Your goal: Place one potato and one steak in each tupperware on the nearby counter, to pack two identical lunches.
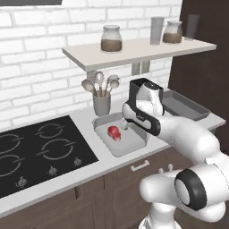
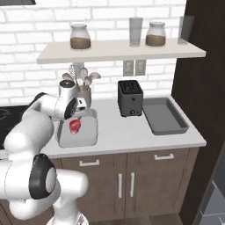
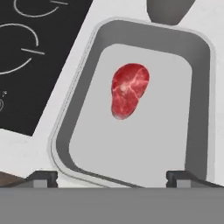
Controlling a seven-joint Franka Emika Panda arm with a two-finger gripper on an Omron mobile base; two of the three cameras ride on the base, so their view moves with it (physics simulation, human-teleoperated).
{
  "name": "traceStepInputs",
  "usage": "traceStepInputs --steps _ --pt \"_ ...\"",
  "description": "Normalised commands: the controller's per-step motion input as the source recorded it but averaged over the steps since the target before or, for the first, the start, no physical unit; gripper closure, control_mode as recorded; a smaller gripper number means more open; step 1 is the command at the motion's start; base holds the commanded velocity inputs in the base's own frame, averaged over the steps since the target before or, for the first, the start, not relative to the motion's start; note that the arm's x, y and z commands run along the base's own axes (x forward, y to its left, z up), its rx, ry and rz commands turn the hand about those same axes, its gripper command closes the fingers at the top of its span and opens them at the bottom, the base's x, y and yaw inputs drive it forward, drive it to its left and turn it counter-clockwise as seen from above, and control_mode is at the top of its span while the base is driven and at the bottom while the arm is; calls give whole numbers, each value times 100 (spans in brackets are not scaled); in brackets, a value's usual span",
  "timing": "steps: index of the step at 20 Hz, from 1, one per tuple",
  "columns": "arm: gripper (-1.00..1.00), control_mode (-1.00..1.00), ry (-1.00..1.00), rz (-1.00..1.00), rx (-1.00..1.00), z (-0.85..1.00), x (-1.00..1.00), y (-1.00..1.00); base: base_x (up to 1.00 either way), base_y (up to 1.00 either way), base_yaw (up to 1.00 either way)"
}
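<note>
A red raw steak (image 1: 114,133) (image 2: 75,126) (image 3: 129,89) lies flat in the light grey tupperware (image 1: 134,150) (image 2: 66,140) (image 3: 65,127) on the counter (image 1: 103,167) (image 2: 118,136), beside the cooktop. My gripper (image 1: 125,124) (image 2: 78,115) (image 3: 111,178) hangs just above this tray, open, with nothing between its fingers (image 3: 41,177). The darker grey tupperware (image 1: 185,107) (image 2: 166,117) stands further right and holds nothing that I can see. The potato is out of view.
A grey utensil holder (image 1: 101,103) (image 2: 83,94) (image 3: 168,11) stands right behind the light tray. The black cooktop (image 1: 40,150) (image 3: 35,52) lies to its left. A black toaster (image 2: 130,97) sits between the trays. A wall shelf with jars (image 1: 134,51) (image 2: 118,50) overhangs.
</note>
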Motion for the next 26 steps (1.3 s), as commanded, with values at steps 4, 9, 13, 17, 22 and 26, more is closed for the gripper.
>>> traceStepInputs --steps 4,9,13,17,22,26 --pt "-100 -100 21 5 0 80 -100 -38 0 0 0" --pt "-100 -100 23 -9 0 79 -100 -4 0 0 0" --pt "-100 -100 16 -30 -1 66 -88 0 0 0 0" --pt "-100 -100 1 -29 -10 51 -88 0 0 0 0" --pt "-100 -100 -9 -9 -17 50 -77 0 0 0 0" --pt "-100 -100 -10 0 -8 34 -93 0 0 0 0"
